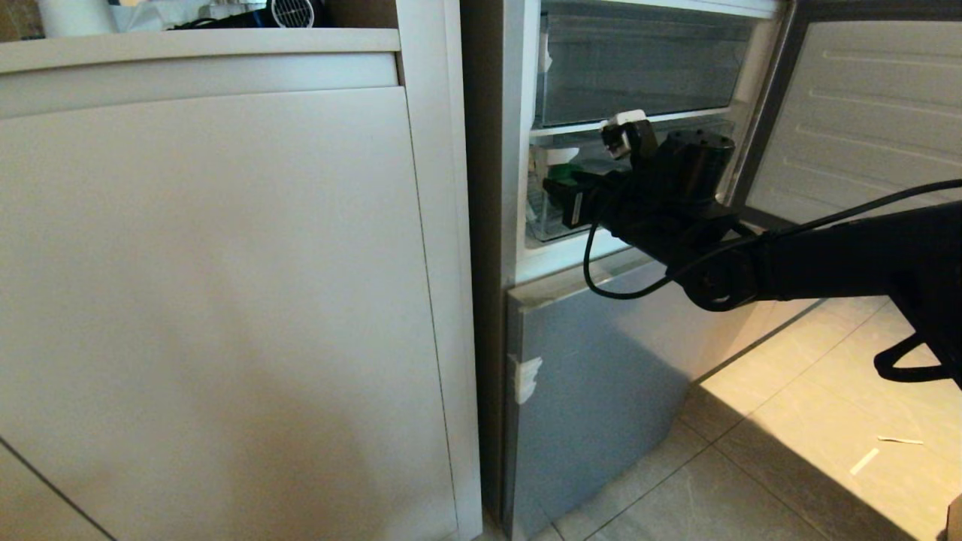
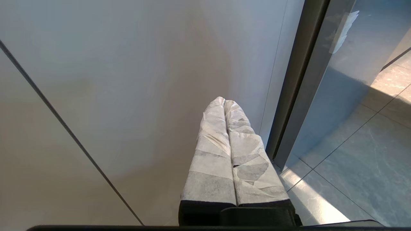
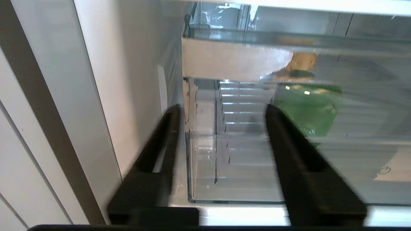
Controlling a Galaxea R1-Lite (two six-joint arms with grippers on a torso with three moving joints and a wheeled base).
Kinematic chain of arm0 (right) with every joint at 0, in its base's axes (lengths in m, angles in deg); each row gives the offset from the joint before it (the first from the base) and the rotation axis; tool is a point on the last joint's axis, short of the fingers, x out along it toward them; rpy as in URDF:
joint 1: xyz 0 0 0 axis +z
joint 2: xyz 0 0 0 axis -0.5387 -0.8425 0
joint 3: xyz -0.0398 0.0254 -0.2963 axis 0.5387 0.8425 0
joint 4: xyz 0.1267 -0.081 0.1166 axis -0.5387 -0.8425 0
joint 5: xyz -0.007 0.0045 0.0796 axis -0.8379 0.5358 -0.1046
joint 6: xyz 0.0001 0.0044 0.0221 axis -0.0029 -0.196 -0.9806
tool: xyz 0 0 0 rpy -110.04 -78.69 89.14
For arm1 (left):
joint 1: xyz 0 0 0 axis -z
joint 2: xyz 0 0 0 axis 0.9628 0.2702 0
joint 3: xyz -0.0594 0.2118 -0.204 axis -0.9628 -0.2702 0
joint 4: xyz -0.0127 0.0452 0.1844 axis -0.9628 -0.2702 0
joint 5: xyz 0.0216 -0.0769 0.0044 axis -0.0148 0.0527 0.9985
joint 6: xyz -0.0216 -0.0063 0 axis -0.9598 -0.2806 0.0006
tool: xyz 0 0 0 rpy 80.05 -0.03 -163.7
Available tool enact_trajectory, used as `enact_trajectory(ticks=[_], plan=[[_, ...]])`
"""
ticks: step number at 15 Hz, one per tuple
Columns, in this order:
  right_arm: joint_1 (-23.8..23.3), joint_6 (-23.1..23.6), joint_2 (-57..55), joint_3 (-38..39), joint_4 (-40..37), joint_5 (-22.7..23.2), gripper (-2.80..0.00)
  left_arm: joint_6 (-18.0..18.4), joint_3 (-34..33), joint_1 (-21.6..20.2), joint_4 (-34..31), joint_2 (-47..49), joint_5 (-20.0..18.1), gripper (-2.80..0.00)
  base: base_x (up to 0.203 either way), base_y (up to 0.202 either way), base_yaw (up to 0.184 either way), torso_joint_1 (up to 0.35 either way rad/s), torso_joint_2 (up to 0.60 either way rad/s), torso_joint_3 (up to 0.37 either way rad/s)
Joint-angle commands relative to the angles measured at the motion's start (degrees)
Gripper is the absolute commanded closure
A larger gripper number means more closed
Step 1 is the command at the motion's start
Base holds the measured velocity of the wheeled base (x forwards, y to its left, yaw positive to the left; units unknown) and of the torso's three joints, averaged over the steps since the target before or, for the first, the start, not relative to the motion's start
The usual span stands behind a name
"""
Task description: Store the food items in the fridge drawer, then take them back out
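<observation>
While the left gripper [image 2: 224, 106] hangs parked with its paper-wrapped fingers pressed together beside the beige cabinet door [image 1: 210, 300], the right gripper [image 3: 221, 112] reaches into the tall silver fridge [image 1: 594, 361], black jaws partly apart and holding nothing I can see. Its jaws straddle the near corner of the clear plastic fridge drawer [image 3: 231, 154]. One glossy green bell pepper [image 3: 308, 112] and one tan potato [image 3: 301, 62] lie inside, just beyond one finger.

fridge drawer [image 3: 231, 61]: sitting in the open fridge, its clear walls showing
bell pepper [image 3: 308, 112]: lying inside the drawer, toward its left
potato [image 3: 301, 62]: lying just behind the pepper, farther in
floor [image 1: 789, 421]: carrying small pale scraps at right
</observation>
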Motion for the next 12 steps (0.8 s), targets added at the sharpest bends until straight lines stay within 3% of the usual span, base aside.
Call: enact_trajectory(ticks=[1,12], plan=[[0.39,0.13,-0.06,-0.77,0.12,-0.03,0.0,0.0,0.01,0.0,-0.04,0.01,-0.02,0.0,0.0,0.0,0.0,0.0,0.0,0.0],[2.49,0.54,2.0,1.07,-0.06,-2.86,0.0,0.0,0.01,0.0,-0.04,0.1,-0.02,0.0,0.0,0.0,0.0,0.0,0.0,0.0]])
